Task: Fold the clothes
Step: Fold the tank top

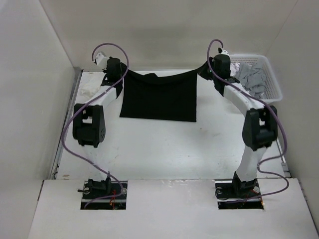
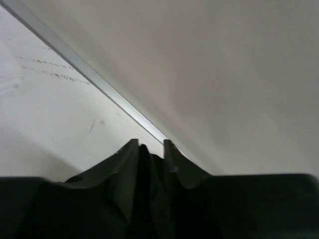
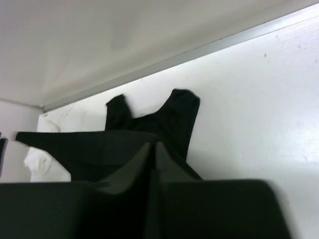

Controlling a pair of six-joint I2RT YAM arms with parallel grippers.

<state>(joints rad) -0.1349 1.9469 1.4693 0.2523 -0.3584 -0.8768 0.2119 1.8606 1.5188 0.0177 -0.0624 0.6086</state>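
Where the tabletop (image 1: pixel 164 149) meets the back wall, we find the black shirt (image 1: pixel 158 99) strung between both arms. Its top edge sags in a shallow curve from the left pincer (image 1: pixel 112 67) to the right pincer (image 1: pixel 212 67), along the far edge. The rest spreads toward the middle as a near-square matte sheet, its hem straight and flat. The fabric is soft and plain, and we see almost no creases. One sleeve droops beside the left arm's link.

Left wrist view: the fingers (image 2: pixel 130 149) stand slightly apart, with a fold of black cloth wedged in the gap, so we read it as gripping the shirt. Right wrist view: the jaws are almost together, clamped on dark fabric. Beyond them, two rounded lobes of the shirt lie on the smooth white surface.

A brushed metal strip (image 2: pixel 99 82) runs along the far edge beneath the pale wall. A white plastic lattice basket (image 1: pixel 273 82) sits at the far right corner and holds crumpled grey garments (image 1: pixel 251 77). A small white cloth (image 1: pixel 87 91) lies rumpled near the far left corner.

Hard to make out: the pincer tips are buried in fabric from above. Both wrist views lose their lower part to black housing and cloth. Black on black hides the neckline, and we cannot find any label.
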